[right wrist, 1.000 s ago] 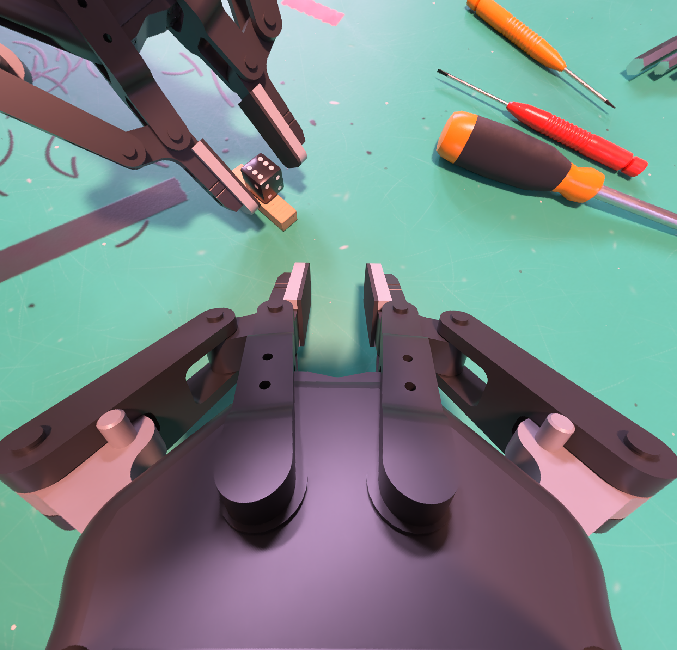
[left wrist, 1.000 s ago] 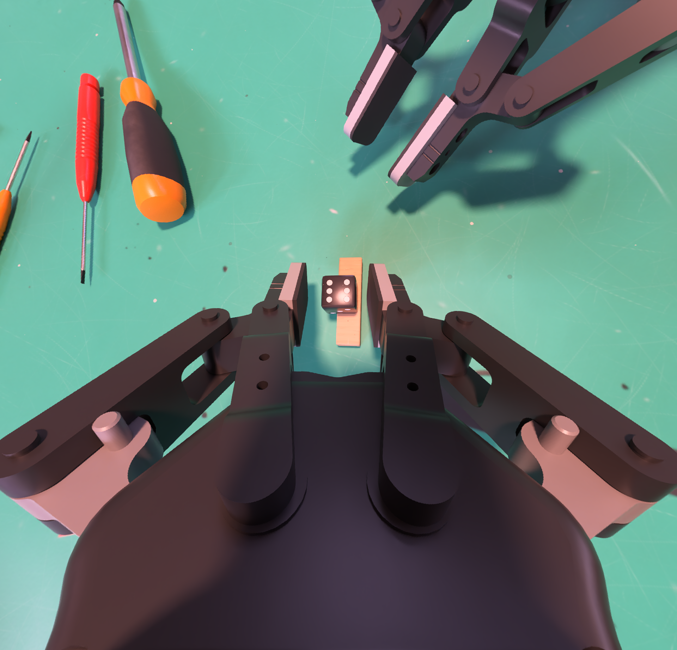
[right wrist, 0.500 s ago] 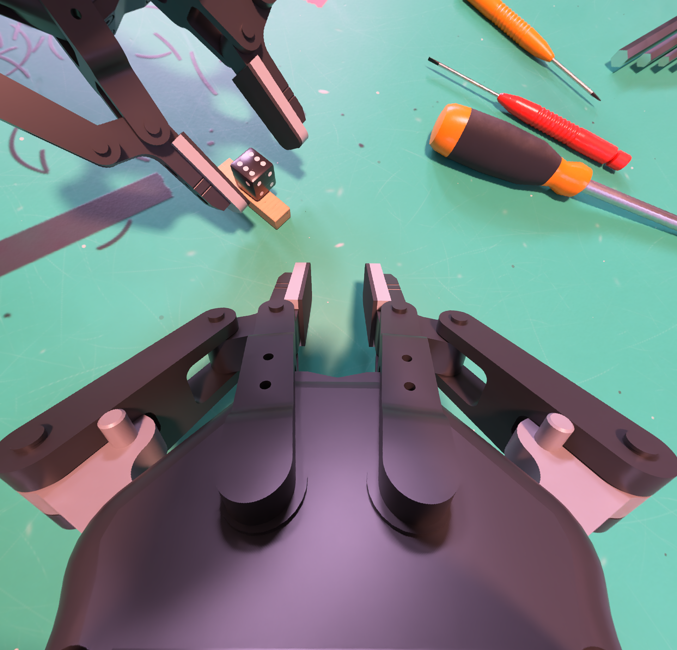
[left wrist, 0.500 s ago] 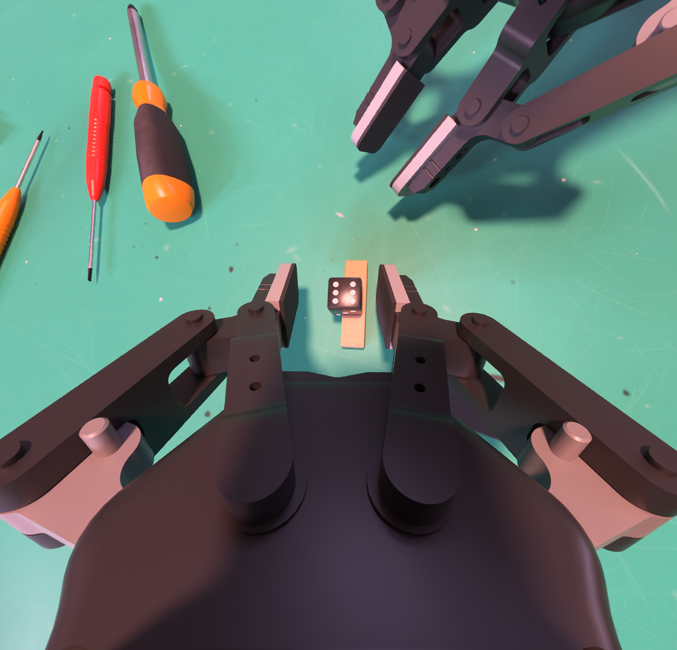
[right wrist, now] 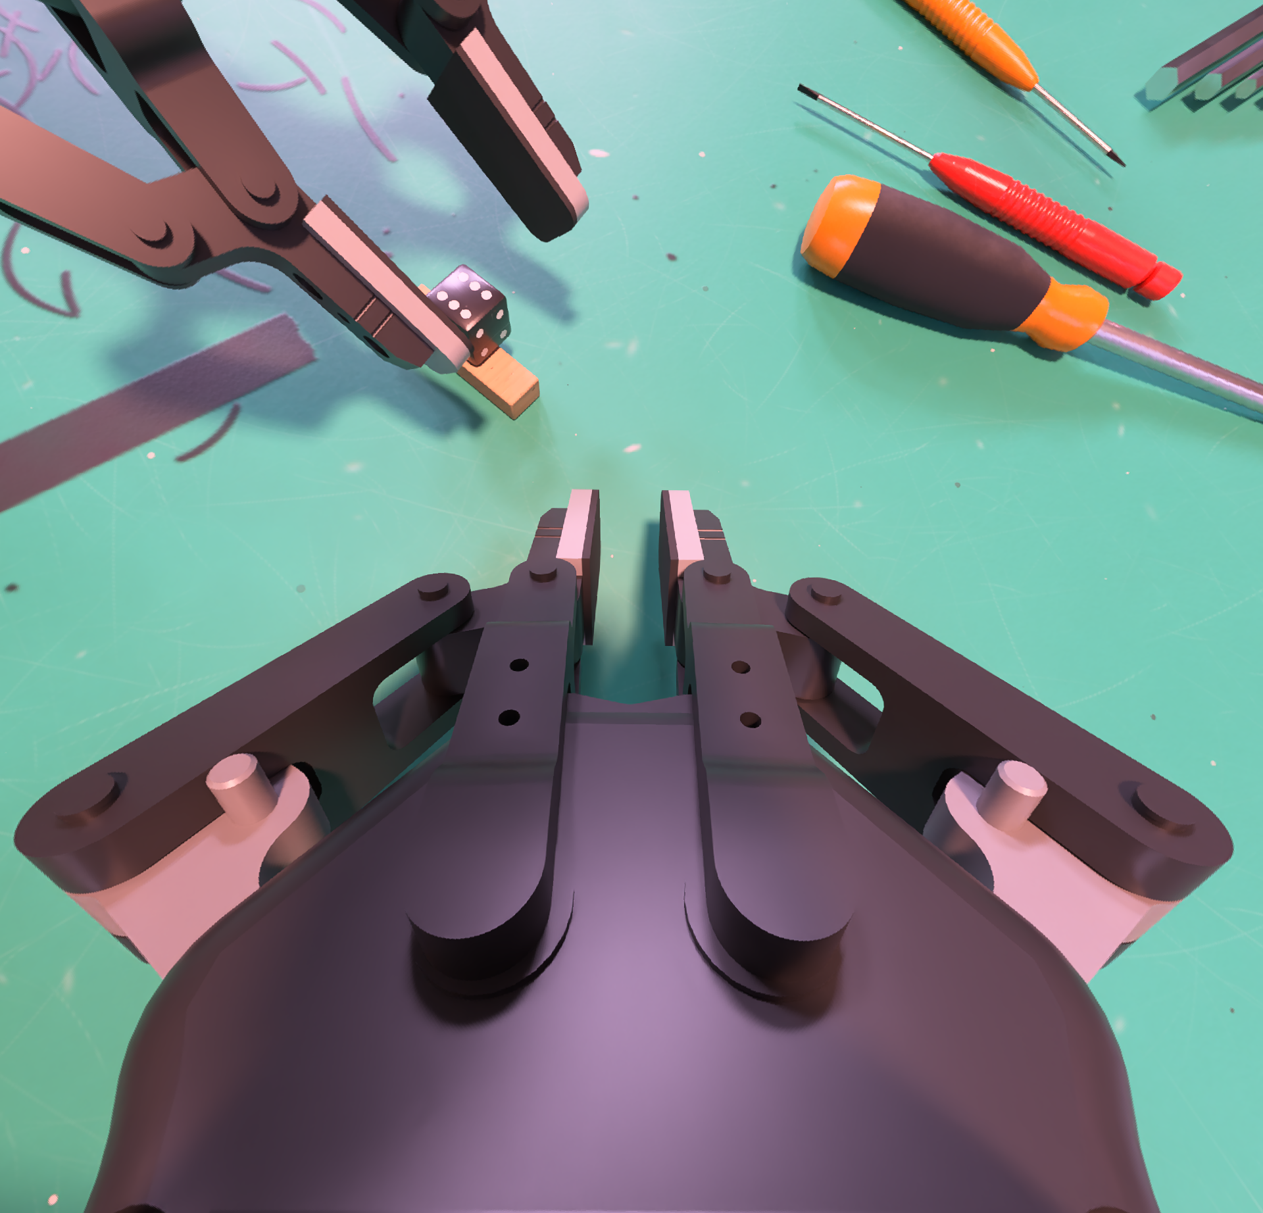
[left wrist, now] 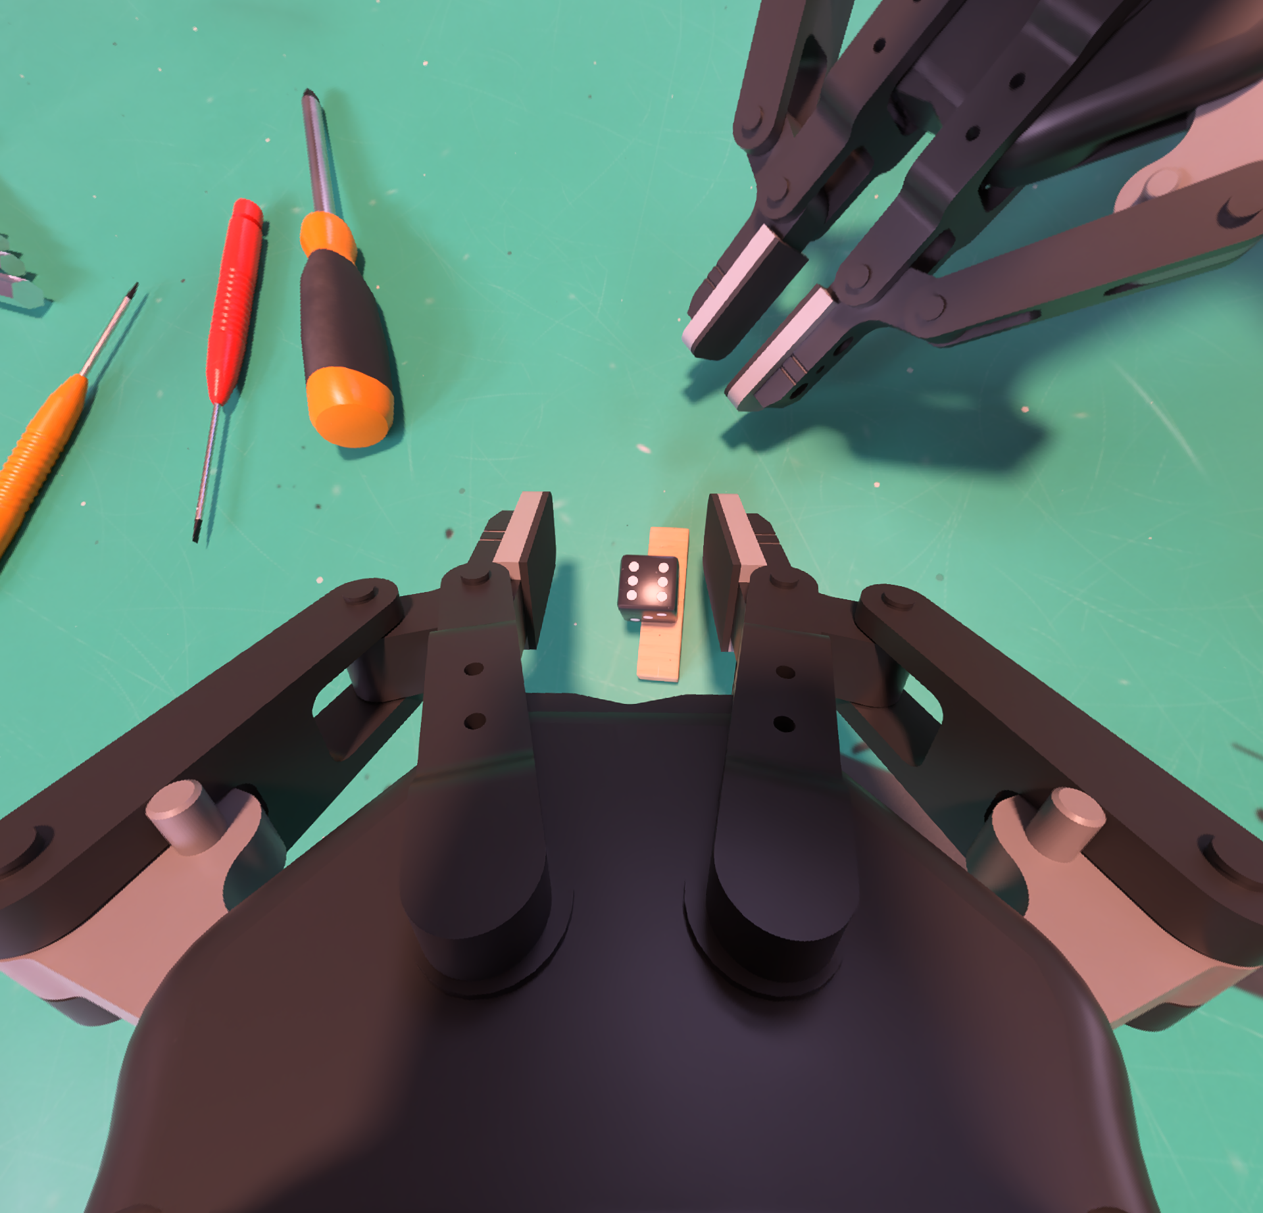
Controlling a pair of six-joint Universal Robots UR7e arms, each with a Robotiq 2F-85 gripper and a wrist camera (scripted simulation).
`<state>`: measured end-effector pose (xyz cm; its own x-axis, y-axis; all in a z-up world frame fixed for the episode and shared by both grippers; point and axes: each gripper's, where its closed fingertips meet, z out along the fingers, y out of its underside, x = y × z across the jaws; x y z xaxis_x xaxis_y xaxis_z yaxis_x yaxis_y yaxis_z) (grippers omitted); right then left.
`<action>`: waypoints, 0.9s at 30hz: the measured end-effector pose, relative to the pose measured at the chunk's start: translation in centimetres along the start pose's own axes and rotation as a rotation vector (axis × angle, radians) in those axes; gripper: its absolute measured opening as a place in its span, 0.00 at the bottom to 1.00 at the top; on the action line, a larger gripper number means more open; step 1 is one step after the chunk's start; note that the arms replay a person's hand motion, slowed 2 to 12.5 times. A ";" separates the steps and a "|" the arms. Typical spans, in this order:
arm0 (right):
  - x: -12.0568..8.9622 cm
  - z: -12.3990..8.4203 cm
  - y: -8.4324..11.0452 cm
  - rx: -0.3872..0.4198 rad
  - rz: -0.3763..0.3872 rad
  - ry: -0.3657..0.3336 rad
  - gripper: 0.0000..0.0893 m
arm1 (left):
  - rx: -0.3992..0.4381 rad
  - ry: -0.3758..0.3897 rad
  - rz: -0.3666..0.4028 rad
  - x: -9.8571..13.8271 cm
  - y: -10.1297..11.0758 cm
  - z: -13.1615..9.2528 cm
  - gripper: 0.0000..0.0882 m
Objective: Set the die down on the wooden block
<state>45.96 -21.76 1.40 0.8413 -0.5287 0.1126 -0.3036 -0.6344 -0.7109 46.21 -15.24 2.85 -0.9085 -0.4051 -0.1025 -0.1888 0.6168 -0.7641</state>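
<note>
A black die (left wrist: 648, 589) with white pips rests on a small flat wooden block (left wrist: 659, 654) on the green mat and overhangs the block's left side. My left gripper (left wrist: 629, 517) is open and empty, with a finger on each side of the die and clear of it. In the right wrist view the die (right wrist: 471, 305) and the block (right wrist: 506, 387) lie at the upper left, under the left gripper (right wrist: 509, 285). My right gripper (right wrist: 630, 503) is empty, its jaws a narrow gap apart, and hovers beyond the block (left wrist: 724, 370).
A large orange-and-black screwdriver (left wrist: 345, 339), a red one (left wrist: 232, 305) and a thin orange one (left wrist: 37, 456) lie to the left. Metal bits (right wrist: 1210, 73) lie beyond them. A dark strip (right wrist: 150, 401) lies on the mat beside the block.
My left gripper has opened wider around the die, which stays on the block. My right gripper's jaws have narrowed.
</note>
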 end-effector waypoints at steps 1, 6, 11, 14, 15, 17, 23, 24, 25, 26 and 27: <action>0.0 0.0 0.0 0.000 -0.001 0.001 0.18 | 0.008 0.000 -0.004 0.0 -0.1 0.0 0.45; 0.4 -0.2 0.0 0.011 -0.013 0.016 0.17 | 0.054 0.002 -0.029 0.0 -0.9 -0.3 0.45; 0.8 -0.5 -0.4 0.050 -0.033 0.042 0.15 | 0.115 0.004 -0.067 0.0 -1.8 -0.6 0.44; 1.0 -0.7 -0.9 0.088 -0.044 0.054 0.14 | 0.155 0.006 -0.094 0.0 -2.4 -0.8 0.44; 1.0 -0.8 -1.1 0.102 -0.048 0.057 0.14 | 0.169 0.008 -0.104 0.0 -2.6 -0.8 0.44; 1.1 -1.1 -1.5 0.132 -0.054 0.064 0.13 | 0.197 0.013 -0.124 0.0 -2.9 -1.0 0.43; 1.3 -2.2 -2.9 0.245 -0.080 0.092 0.07 | 0.289 0.034 -0.189 0.0 -4.1 -1.5 0.43; 1.3 -2.4 -3.2 0.265 -0.085 0.096 0.06 | 0.305 0.038 -0.200 0.0 -4.3 -1.6 0.42; 1.3 -2.7 -3.4 0.285 -0.090 0.103 0.06 | 0.320 0.042 -0.211 0.1 -4.5 -1.6 0.42; 1.4 -2.9 -3.7 0.305 -0.094 0.111 0.05 | 0.335 0.047 -0.222 0.1 -4.7 -1.7 0.41; 1.4 -3.2 -4.0 0.323 -0.099 0.119 0.04 | 0.349 0.052 -0.233 0.1 -4.9 -1.9 0.41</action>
<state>46.97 -21.79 6.57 0.7959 -0.5477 0.2580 -0.0502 -0.4844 -0.8734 46.39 -17.03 7.74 -0.8756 -0.4668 0.1240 -0.2620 0.2434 -0.9339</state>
